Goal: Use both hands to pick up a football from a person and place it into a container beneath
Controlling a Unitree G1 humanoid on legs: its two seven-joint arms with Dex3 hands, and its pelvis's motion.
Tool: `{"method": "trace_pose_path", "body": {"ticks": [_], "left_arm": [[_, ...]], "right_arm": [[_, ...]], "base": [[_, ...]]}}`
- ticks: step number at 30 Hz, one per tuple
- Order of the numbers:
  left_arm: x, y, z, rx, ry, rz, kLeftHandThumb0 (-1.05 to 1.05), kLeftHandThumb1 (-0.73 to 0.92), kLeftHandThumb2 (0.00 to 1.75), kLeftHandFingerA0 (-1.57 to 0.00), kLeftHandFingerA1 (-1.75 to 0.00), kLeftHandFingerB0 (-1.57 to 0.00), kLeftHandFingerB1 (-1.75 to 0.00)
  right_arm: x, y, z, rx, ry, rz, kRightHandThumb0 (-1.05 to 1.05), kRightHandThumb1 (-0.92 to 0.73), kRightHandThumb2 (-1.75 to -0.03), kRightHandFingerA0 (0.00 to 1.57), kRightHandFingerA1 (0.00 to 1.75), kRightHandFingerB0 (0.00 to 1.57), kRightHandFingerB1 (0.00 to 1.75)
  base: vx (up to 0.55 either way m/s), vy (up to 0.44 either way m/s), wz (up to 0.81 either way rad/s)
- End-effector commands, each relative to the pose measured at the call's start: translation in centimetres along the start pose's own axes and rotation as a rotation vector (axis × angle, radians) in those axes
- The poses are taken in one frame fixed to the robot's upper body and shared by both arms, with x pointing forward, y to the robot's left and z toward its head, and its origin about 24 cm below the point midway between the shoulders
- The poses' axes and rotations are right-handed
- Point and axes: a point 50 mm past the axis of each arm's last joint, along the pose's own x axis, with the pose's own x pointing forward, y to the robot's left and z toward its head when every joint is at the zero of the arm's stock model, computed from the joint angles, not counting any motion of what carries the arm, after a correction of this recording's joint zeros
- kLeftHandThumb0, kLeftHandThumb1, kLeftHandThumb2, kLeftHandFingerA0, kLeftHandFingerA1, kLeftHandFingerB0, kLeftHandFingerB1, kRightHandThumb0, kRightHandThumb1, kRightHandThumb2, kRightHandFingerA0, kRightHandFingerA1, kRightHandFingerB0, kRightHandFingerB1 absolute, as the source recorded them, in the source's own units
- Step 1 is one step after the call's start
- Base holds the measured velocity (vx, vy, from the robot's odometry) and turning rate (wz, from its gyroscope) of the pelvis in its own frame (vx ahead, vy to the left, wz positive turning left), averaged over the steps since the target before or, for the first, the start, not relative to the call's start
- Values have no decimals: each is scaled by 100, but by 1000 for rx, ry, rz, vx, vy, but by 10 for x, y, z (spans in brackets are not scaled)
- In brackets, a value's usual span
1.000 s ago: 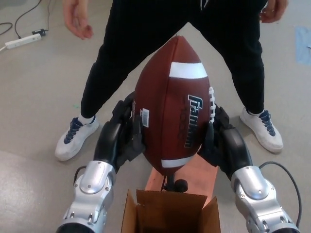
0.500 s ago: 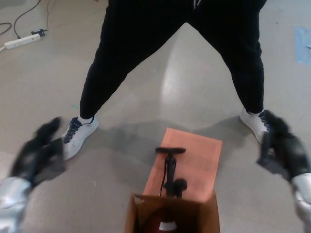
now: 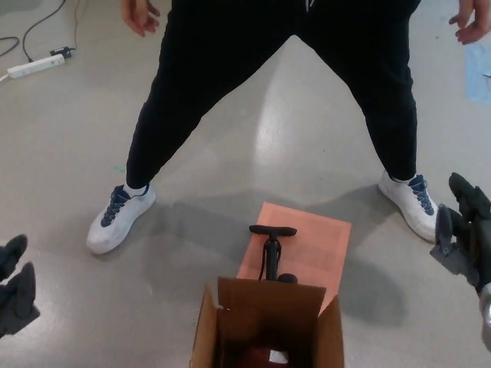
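Note:
The brown football (image 3: 261,357) lies inside the open cardboard box (image 3: 307,307) at the bottom centre; only its top with a white stripe shows. My left hand (image 3: 15,287) is at the far left edge, open and holding nothing. My right hand (image 3: 466,230) is at the far right edge, also open with fingers apart. Both hands are wide of the box. A person in black trousers (image 3: 230,69) stands astride in front of me, with empty hands (image 3: 138,14) raised at the top corners.
A black hand pump (image 3: 271,249) stands on an orange sheet (image 3: 322,245) just behind the box. The person's white shoes (image 3: 119,218) are planted left and right. A white power strip with cables (image 3: 34,65) lies at the top left. Blue tape (image 3: 479,73) marks the floor at the right.
The football left my hands and dropped into the box. Both hands swung outward to the picture's edges. The person's hands came back into view at the top.

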Motion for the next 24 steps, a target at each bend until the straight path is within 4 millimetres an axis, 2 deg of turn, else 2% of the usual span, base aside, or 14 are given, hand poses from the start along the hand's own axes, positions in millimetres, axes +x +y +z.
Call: {"method": "trace_pose_path", "body": {"ticks": [1,3,8,10,11,17,18,19,22,24], "left_arm": [[-4,8,1,0,-20,20,-81,83,117,0,-20,0,-15],[-3,12,2,-14,-17,37,-80,80,117,0,-21,0,-16],[-1,8,1,-14,-3,39,-80,81,117,0,-21,0,-16],[-2,7,-2,39,12,46,-84,87,118,-1,-20,0,-13],[-4,6,-6,110,34,39,-83,88,119,0,-16,0,-14],[-13,4,-22,147,93,6,-82,86,115,-2,-19,-2,-16],[-14,3,-23,158,95,4,-86,84,113,-6,-17,-6,-16],[-13,3,-22,188,95,-10,-83,86,116,0,-17,0,-16],[-12,2,-21,219,93,-22,-87,86,115,-3,-16,-4,-15],[-12,1,-21,230,93,-29,-87,85,116,-2,-15,-3,-15]], "right_arm": [[-7,6,-15,-31,48,-36,-68,-77,-112,3,38,2,27],[-8,10,-25,-45,112,-8,-70,-77,-112,3,40,2,26],[-9,8,-30,-33,148,-1,-70,-75,-111,3,42,2,26],[-13,8,-37,-35,185,19,-70,-75,-111,3,38,2,26],[-17,9,-46,-52,243,32,-76,-78,-112,17,48,0,24],[-35,9,-71,-77,369,66,-79,-83,-112,10,44,2,18],[-35,8,-72,-80,376,65,-70,-78,-113,3,43,0,24],[-36,8,-74,-85,382,67,-71,-78,-113,3,42,0,24],[-38,6,-75,-97,381,74,-70,-78,-113,2,40,0,24],[-39,6,-75,-111,382,78,-77,-81,-113,8,43,3,21]], "base": [[0,0,0],[0,0,0],[0,0,0],[0,0,0],[0,0,0],[0,0,0],[0,0,0],[0,0,0],[0,0,0],[0,0,0]]}}
